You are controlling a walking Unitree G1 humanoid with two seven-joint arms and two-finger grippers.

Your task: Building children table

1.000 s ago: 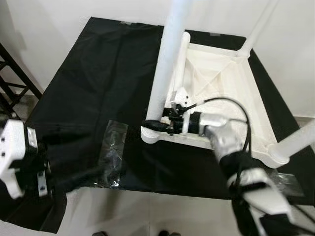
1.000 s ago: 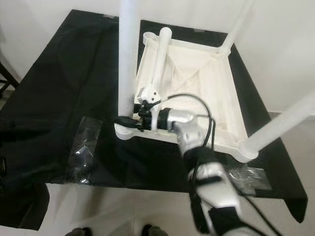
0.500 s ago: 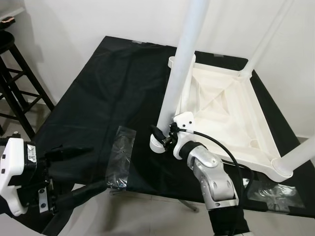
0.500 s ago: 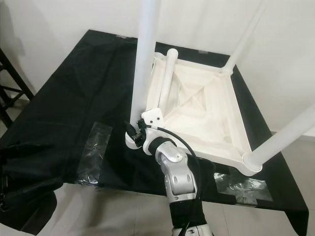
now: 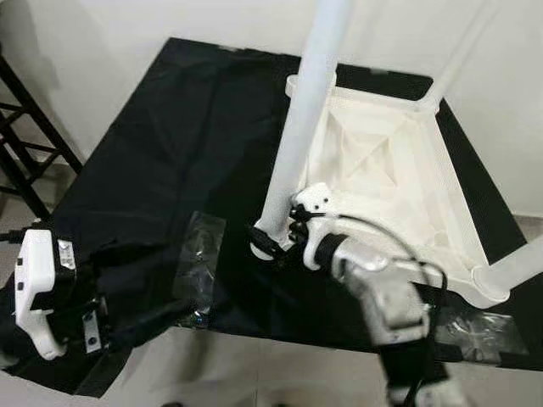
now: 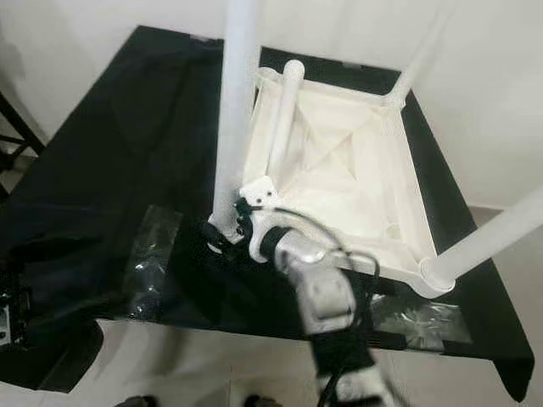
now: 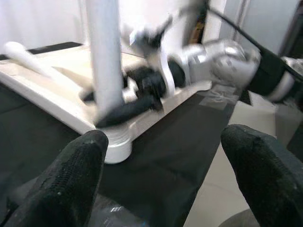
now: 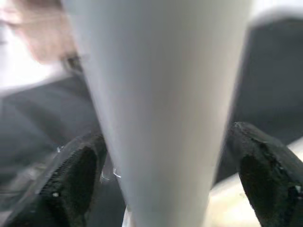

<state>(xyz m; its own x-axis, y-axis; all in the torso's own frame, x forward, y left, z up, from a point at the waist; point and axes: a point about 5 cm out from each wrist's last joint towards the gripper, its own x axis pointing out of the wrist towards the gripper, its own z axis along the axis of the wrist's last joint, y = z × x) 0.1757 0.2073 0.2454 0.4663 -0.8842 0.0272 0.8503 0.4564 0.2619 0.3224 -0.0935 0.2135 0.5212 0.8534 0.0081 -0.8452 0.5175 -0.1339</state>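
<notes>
Black cloth covers my worktop (image 5: pixel 170 144); the upturned white plastic children's table (image 5: pixel 399 170) lies centre-right. My right hand (image 5: pixel 273 243) straddles its near upright white tubular leg (image 5: pixel 301 136), fingers apart. Lower left, my left hand (image 7: pixel 161 175) hangs open.

- The upright table leg (image 5: pixel 301 127) ran off the picture's top edge.
- Motion blurred the right gripper (image 5: pixel 270 240) at that leg's base, hiding any contact.
</notes>
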